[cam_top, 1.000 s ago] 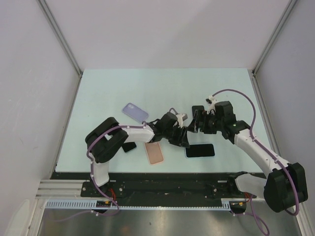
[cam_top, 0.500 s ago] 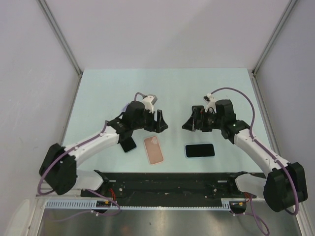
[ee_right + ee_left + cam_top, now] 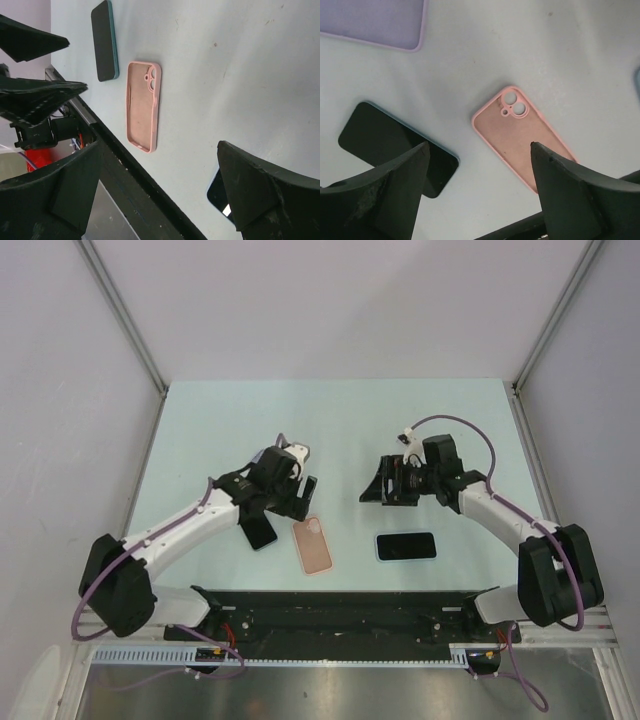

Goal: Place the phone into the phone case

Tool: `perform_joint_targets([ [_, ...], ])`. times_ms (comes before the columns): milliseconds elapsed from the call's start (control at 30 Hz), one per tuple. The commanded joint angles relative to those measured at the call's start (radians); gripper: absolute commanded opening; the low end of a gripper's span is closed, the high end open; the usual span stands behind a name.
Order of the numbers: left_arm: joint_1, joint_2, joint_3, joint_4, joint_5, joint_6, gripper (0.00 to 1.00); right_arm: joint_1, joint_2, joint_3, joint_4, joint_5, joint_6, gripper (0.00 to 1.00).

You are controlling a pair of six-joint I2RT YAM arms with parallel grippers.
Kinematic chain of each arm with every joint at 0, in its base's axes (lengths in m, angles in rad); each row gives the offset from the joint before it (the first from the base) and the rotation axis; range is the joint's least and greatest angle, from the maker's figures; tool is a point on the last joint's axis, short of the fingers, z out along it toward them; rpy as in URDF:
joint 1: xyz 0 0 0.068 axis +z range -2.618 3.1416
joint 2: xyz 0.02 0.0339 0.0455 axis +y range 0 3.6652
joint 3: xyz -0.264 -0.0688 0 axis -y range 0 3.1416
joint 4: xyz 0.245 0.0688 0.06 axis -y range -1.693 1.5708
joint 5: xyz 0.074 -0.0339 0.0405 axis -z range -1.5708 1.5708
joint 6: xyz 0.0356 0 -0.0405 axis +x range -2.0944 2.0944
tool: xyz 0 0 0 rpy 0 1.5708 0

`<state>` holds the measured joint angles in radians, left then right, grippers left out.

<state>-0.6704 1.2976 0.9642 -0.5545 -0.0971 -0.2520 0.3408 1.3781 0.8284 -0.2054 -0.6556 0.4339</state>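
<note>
Left fingers are released, spread wide and grasping nothing; they hang above the worktop, over the gap between the teal-rimmed phone and the pink phone case. Right fingers are likewise released and empty, raised over the worktop's right half and well apart from the left fingers. The pink phone case lies flat, open side up, with nothing inside it. The teal-rimmed phone lies screen up just left of the case, not touching it. A second dark phone with a light blue rim lies to the case's right, apart from it. A purple case lies farther back.
</note>
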Motion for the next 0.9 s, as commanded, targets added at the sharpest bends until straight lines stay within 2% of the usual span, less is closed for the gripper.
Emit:
perform_joint_targets([
  [0,0.009,0.089,0.047,-0.088,-0.023,0.128,0.87,-0.006,0.029,0.071,-0.023,-0.018,-0.044,1.00],
  [300,0.009,0.336,0.174,-0.070,0.115,0.230,0.75,-0.008,0.101,0.072,-0.038,-0.018,-0.047,1.00],
  [433,0.009,0.451,0.222,-0.071,0.169,0.276,0.63,-0.006,0.118,0.074,-0.023,-0.035,-0.038,1.00],
  [800,0.009,0.551,0.242,-0.070,0.206,0.287,0.47,-0.025,0.125,0.072,-0.032,-0.013,-0.044,1.00],
  [867,0.009,0.571,0.251,-0.073,0.209,0.281,0.38,-0.025,0.130,0.072,-0.029,-0.016,-0.049,1.00],
])
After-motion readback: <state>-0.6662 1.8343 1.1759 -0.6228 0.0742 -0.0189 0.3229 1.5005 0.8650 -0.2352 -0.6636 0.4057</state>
